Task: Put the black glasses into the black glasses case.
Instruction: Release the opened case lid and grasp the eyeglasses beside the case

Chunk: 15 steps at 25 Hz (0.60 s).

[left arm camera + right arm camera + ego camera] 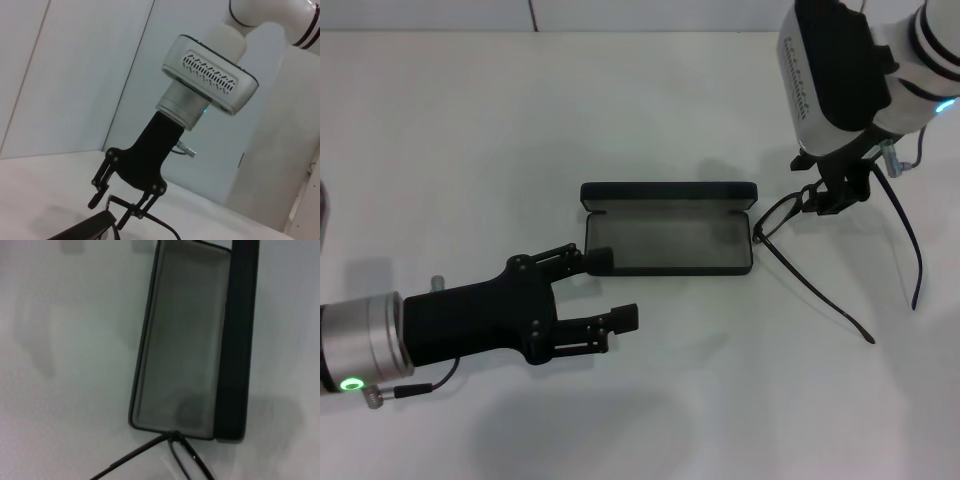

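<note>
On the plain white surface (450, 150), the largest thing in sight, two robot arms work around two task items. The left arm, silver at the wrist and black beyond, reaches in low from the near left. Its left tool (617, 288) is spread wide with nothing between its fingers; the far finger pad (599, 259) is seen high over the near left corner of the case, while the near pad hangs apart from it over bare surface.

The right arm, white with a black casing, comes down from the far right corner. Its right tool (840, 192) is part open at the front frame of the glasses, as the left wrist view confirms, with its black fingers (132, 214) apart around thin wire.

One matte black rectangular glasses case with rounded corners (668, 243) lies open at the middle of the surface, its grey lining showing, its lid standing along the far edge. Nothing lies inside it.

One pair of thin black-framed glasses (790, 212) rests on the surface under the right tool just beside the case's right end, one lens rim almost touching that end. Its two slim temple arms are unfolded and trail toward the robot, the tips resting on the surface.
</note>
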Motion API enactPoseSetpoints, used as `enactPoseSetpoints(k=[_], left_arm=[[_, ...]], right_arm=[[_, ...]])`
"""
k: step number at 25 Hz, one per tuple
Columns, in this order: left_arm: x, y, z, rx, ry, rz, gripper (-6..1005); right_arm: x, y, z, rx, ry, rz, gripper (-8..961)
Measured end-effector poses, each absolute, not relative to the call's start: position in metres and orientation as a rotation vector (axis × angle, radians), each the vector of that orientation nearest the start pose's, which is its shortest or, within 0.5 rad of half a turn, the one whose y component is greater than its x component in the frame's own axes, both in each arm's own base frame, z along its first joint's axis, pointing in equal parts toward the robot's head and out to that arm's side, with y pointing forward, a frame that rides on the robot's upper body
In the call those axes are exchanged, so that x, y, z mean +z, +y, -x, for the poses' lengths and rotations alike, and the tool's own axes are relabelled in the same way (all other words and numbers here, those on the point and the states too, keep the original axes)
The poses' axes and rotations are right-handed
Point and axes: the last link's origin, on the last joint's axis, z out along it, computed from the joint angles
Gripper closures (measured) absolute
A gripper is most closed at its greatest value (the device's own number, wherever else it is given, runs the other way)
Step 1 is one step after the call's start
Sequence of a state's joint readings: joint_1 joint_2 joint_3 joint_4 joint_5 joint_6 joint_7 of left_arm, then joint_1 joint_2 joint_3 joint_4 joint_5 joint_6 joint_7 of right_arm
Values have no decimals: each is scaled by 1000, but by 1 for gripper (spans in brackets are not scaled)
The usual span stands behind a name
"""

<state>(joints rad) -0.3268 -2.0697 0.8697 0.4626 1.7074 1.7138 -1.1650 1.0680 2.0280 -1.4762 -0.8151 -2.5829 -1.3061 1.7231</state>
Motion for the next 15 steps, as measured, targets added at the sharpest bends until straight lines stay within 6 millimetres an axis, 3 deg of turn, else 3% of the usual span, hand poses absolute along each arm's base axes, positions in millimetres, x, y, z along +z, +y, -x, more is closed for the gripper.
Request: enactPoseSetpoints(k=[15], left_arm=[[-27,248,285,-1072,-692,2683,158]], right_arm=[[-57,431,-125,-853,-542,2805,493]])
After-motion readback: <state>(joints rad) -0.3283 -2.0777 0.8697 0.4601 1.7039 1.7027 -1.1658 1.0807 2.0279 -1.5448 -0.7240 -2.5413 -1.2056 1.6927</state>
